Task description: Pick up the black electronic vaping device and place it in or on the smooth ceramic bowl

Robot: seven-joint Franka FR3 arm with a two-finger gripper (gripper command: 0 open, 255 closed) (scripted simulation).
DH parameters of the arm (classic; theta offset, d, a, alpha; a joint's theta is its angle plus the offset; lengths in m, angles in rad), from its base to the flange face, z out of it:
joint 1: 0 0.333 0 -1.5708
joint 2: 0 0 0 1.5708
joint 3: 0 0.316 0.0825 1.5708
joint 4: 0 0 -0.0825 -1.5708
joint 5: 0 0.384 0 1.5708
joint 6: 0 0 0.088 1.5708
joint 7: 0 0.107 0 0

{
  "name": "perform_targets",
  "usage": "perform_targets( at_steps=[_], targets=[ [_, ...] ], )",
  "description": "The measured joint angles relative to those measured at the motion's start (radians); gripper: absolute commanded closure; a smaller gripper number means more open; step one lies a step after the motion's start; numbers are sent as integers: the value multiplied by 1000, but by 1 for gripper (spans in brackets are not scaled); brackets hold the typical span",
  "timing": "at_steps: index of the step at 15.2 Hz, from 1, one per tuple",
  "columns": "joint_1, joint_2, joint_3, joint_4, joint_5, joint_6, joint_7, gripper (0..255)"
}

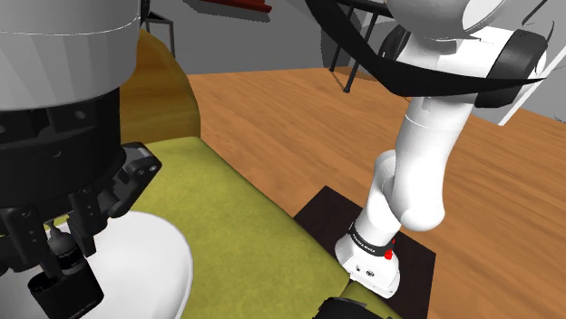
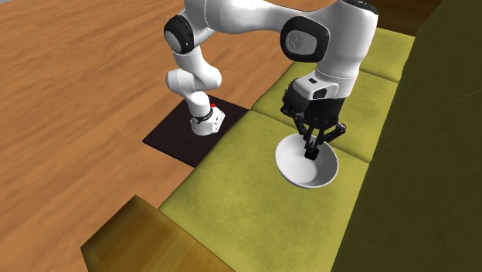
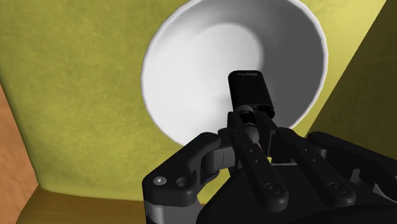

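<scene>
Nearest the wrist camera is the all-black two-finger gripper (image 3: pixel 249 127), its fingers clamped on the upper end of the black, box-shaped electronic vaping device (image 3: pixel 252 92), which extends lengthwise beyond the fingertips. The device hangs over the inside of the smooth white round bowl (image 3: pixel 184 70), off-centre towards one wall. Contact between device and bowl cannot be confirmed. The bowl rests on a seat cushion of the olive-yellow cushioned sofa (image 2: pixel 232 193). In the second exterior view the white arm (image 2: pixel 255 19) arches over from its dark flat stand (image 2: pixel 174 135) on the brown wooden floor (image 2: pixel 77 69), just beside the sofa's front edge.
</scene>
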Motion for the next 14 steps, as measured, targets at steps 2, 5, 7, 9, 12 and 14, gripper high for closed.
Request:
perform_targets(
  at_steps=[2,5,7,9,12,14],
  targets=[
    [0,0,0,0,0,0,0,0],
    [0,0,0,0,0,0,0,0],
    [0,0,0,0,0,0,0,0],
    [4,2,1,21,-1,-19,-2,0],
    [39,28,9,126,-24,-107,3,0],
    [50,35,10,158,-31,-136,3,0]
  ],
)
